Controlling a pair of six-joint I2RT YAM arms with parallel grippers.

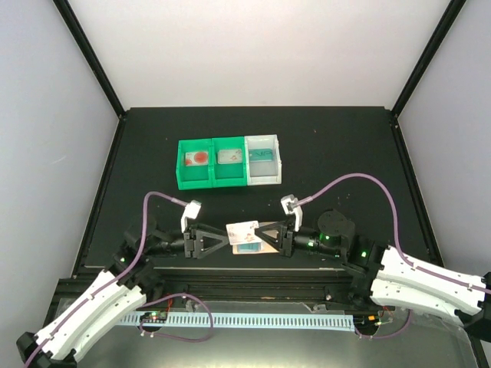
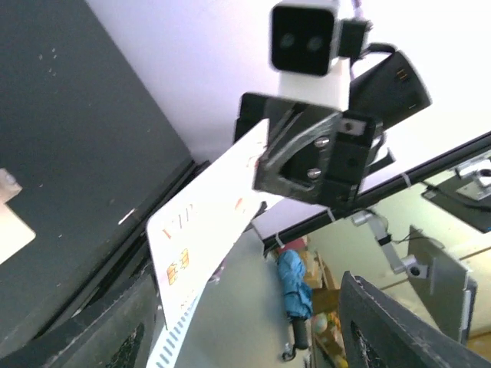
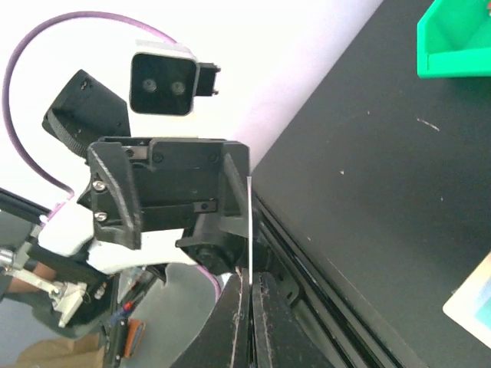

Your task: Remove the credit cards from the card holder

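A white credit card (image 1: 242, 229) with an orange chip and red lettering hangs in the air between the two grippers. My right gripper (image 3: 250, 307) is shut on one end of it, and the card shows edge-on (image 3: 249, 222) there. My left gripper (image 2: 249, 318) is open. The card (image 2: 203, 234) stands between its spread jaws, near the left finger (image 2: 115, 333), and I cannot tell whether it touches. Below the grippers (image 1: 259, 234) (image 1: 224, 239), the tan card holder (image 1: 250, 248) lies on the table with a teal card showing in it.
A green-and-white three-compartment bin tray (image 1: 212, 181) stands at the back middle, with a card-like item in each compartment. Its green corner (image 3: 456, 38) shows in the right wrist view. The black table ends at a rail (image 1: 245, 272) just behind the arm bases.
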